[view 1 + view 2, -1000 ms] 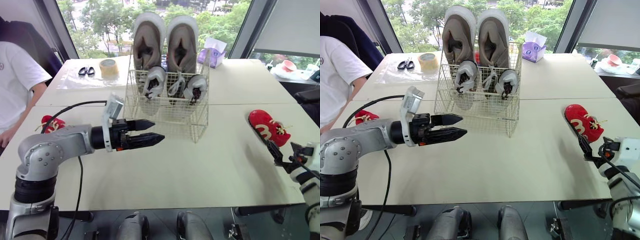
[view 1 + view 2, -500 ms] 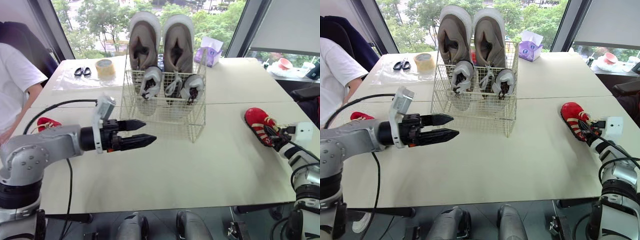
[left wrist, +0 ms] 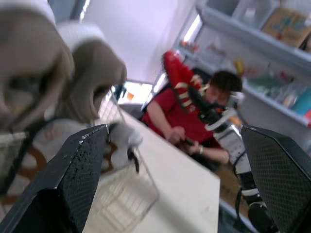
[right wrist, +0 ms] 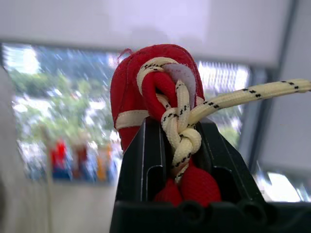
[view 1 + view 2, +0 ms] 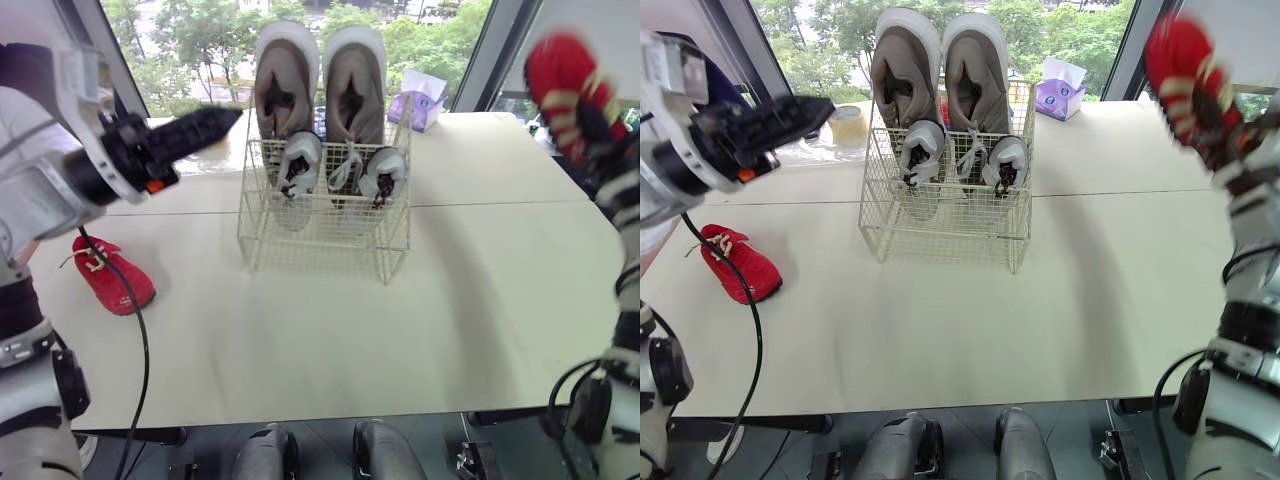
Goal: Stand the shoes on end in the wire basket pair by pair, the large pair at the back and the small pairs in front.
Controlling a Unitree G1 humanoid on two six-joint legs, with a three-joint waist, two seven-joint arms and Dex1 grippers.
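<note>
Office-like lab: worktables (image 5: 330, 320), storage shelves (image 3: 262, 39)

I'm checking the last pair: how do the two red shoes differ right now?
The resting red shoe lies on the table left of the wire basket; the held red shoe is high in the air. The resting one is untouched; the held one is clamped in the right gripper. Both are small, red, pale-laced and outside the basket.

Head stereo pair downward over shared wire basket (image 5: 325, 240); wrist cameras close-up.
</note>
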